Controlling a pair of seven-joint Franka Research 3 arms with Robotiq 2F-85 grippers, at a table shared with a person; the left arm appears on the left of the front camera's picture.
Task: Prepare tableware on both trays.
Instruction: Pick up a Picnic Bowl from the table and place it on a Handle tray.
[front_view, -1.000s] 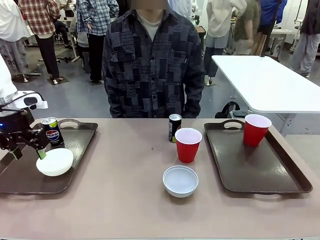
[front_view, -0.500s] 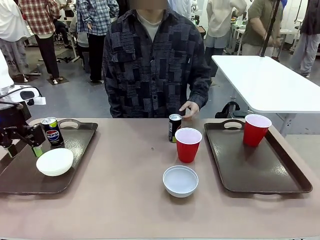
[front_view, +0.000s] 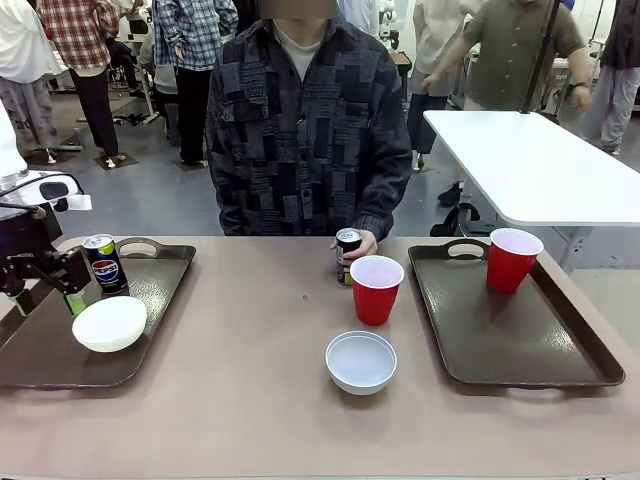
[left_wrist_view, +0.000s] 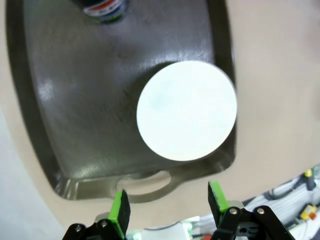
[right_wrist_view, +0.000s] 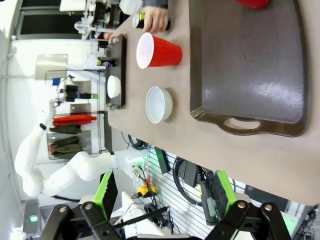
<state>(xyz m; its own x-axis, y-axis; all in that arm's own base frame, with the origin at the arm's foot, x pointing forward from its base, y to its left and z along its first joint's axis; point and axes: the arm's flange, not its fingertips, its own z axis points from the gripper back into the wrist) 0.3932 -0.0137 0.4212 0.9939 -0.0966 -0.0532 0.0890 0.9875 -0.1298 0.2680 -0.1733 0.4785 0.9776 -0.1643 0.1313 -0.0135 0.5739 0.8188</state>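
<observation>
A tan counter (front_view: 250, 420) spans the foreground. A person (front_view: 305, 130) in a dark patchwork shirt stands at its far edge. Behind, to the right, is a white table (front_view: 530, 165), a black bag (front_view: 456, 219) on the floor beside it.

The left tray (front_view: 160, 290) and right tray (front_view: 520, 335) looked like dark, softly glossy plastic; the cup (front_view: 512, 262) at the latter's twelve o'clock was smooth red plastic.

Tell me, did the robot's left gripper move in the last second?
Yes. The left gripper has drawn back to the left, off the white bowl on the tray.
</observation>
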